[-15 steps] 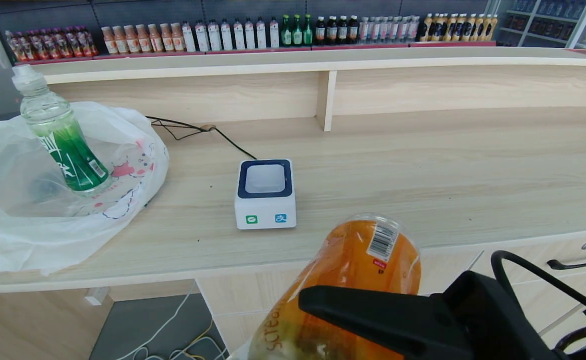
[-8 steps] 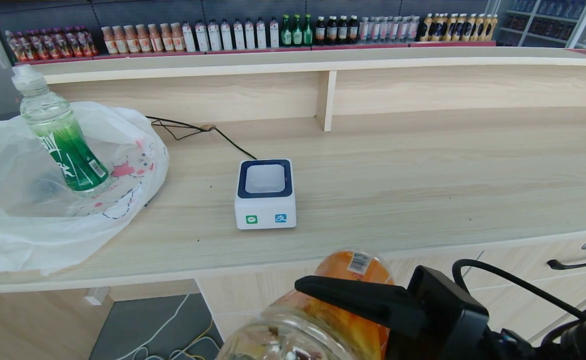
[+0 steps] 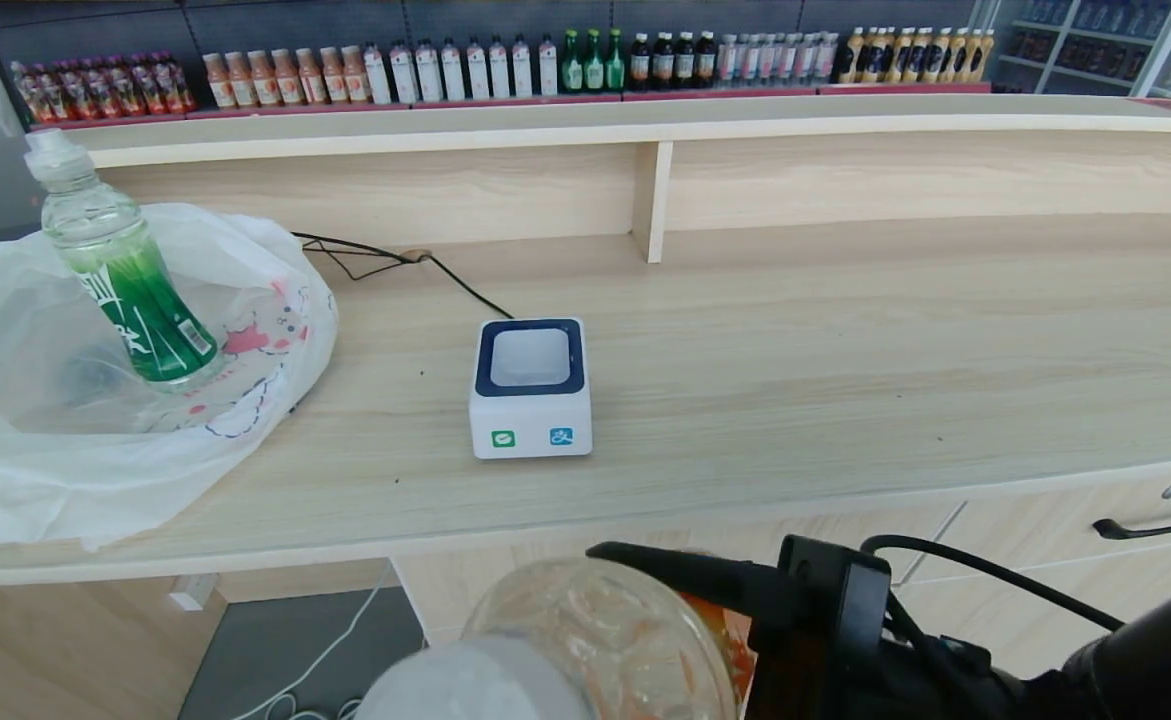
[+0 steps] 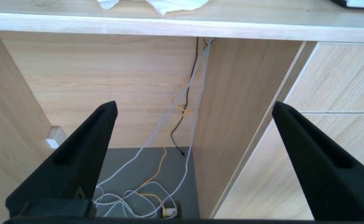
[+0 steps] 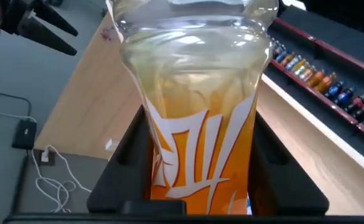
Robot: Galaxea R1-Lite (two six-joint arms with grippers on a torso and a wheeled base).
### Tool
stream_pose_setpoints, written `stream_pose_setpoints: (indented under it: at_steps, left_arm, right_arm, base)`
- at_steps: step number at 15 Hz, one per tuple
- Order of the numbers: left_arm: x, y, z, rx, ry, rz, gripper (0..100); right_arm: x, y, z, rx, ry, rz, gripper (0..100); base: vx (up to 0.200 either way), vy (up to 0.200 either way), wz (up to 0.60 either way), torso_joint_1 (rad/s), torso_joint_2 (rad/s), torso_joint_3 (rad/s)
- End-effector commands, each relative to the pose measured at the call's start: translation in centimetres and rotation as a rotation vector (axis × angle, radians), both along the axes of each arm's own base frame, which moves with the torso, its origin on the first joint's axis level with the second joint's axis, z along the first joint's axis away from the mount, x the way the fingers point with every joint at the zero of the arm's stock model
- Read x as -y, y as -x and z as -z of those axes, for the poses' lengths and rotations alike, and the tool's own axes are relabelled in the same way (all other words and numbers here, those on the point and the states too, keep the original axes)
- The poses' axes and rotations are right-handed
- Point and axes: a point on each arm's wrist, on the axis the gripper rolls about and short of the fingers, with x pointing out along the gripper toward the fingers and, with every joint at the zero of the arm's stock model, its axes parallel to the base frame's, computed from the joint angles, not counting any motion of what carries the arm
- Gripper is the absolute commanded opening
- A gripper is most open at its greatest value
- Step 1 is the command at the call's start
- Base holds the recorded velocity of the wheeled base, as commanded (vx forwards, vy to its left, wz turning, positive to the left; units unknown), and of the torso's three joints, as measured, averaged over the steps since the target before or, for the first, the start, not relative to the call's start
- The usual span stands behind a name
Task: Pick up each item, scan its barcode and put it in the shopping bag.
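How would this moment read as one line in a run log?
right gripper: holds orange bottle | left gripper: open | green bottle: in bag | scanner: on counter

Right arm enters from the lower right, wrist low, in front of the worktop's (image 3: 845, 330) front edge. Right claw (image 3: 635, 615): fingers clamped on opposite sides of the orange bottle (image 5: 197, 124), gripping at the label band. Upper finger (image 3: 690, 575) lies roughly level across the bottle.

Left claw (image 4: 194, 162): fingers spread wide, nothing between them. It sits below worktop level, facing the recess underneath. Its dark fingertips (image 5: 45, 30) also appear far off in the right wrist view.
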Motion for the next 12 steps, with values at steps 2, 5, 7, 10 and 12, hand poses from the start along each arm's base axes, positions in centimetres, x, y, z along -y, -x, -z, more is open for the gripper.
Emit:
stream_pose_setpoints:
  at_steps: [2, 5, 7, 10, 12]
  left_arm:
    - [0.0, 0.0, 0.0, 0.000, 0.000, 0.000, 100]
    - [0.0, 0.0, 0.0, 0.000, 0.000, 0.000, 100]
    - [0.0, 0.0, 0.0, 0.000, 0.000, -0.001, 100]
    - [0.0, 0.0, 0.0, 0.000, 0.000, 0.000, 100]
    - [0.0, 0.0, 0.0, 0.000, 0.000, 0.000, 100]
  right_arm:
    - [-0.5, -1.7, -1.4, -0.165, -0.127, 0.079, 0]
    - [-1.0, -2.7, -3.2, -0.416, -0.358, 0.196, 0]
    - [-0.6, -3.3, -4.6, -0.505, -0.513, 0.263, 0]
    - [1.2, -5.2, -5.1, -0.500, -0.583, 0.362, 0]
    - [2.5, -6.6, -5.1, -0.488, -0.610, 0.446, 0]
  base:
    - [0.000, 0.000, 0.00, 0.000, 0.00, 0.000]
    - [0.000, 0.000, 0.00, 0.000, 0.00, 0.000]
    - [0.000, 0.000, 0.00, 0.000, 0.00, 0.000]
    - [0.000, 0.000, 0.00, 0.000, 0.00, 0.000]
    - [0.000, 0.000, 0.00, 0.000, 0.00, 0.000]
